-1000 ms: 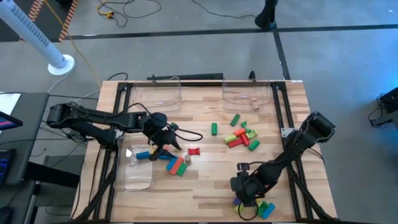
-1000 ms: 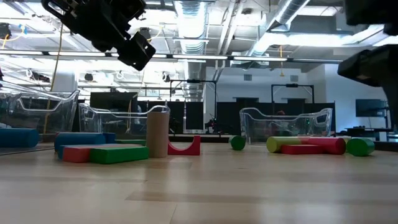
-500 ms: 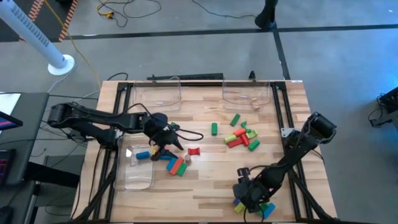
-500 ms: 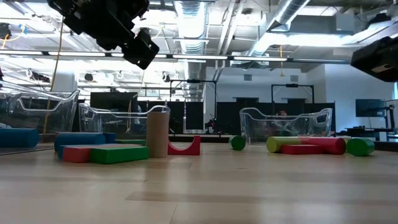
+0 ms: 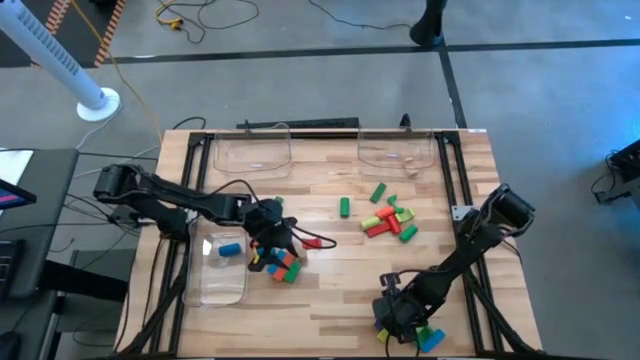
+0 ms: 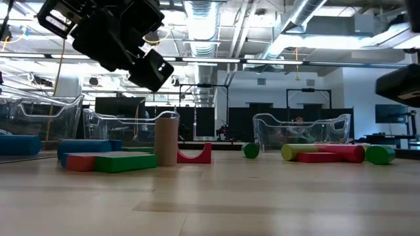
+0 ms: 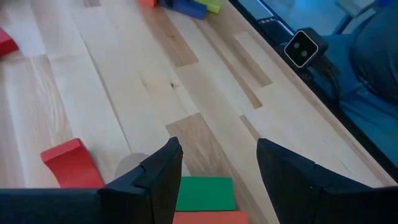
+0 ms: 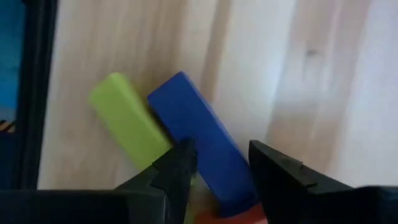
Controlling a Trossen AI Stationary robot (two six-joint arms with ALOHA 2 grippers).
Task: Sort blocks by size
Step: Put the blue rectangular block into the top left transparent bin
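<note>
My left gripper [image 5: 272, 245] hangs open over a cluster of blocks [image 5: 283, 265] left of the table's middle. Its fingers [image 7: 217, 149] stand above a green block [image 7: 205, 193] that lies flat against a red one. A red arch [image 7: 71, 165] lies beside them. My right gripper [image 5: 398, 318] points down at the near right edge, open. In the right wrist view its fingers [image 8: 217, 155] stand on either side of a blue bar [image 8: 199, 143] lying flat beside a yellow-green block [image 8: 127, 127]. More blocks [image 5: 388, 220] lie right of the middle. My right gripper comes at the blue bar [image 8: 214, 158] from above, one finger on each long side, across the bar. The bar lies flat on the table. I cannot tell whether the fingers touch it.
A clear bin [image 5: 222, 275] at the left holds a blue cylinder [image 5: 229, 249]. Two more clear bins [image 5: 252, 150] [image 5: 398, 150] stand at the far edge. A wooden cylinder [image 6: 166, 139] stands upright by the red arch. A lone green cylinder [image 5: 344, 207] lies mid-table.
My left gripper has gone down and toward the table's near right, from beside the left bin to over the block cluster, and has stayed open. The blocks have kept their places.
</note>
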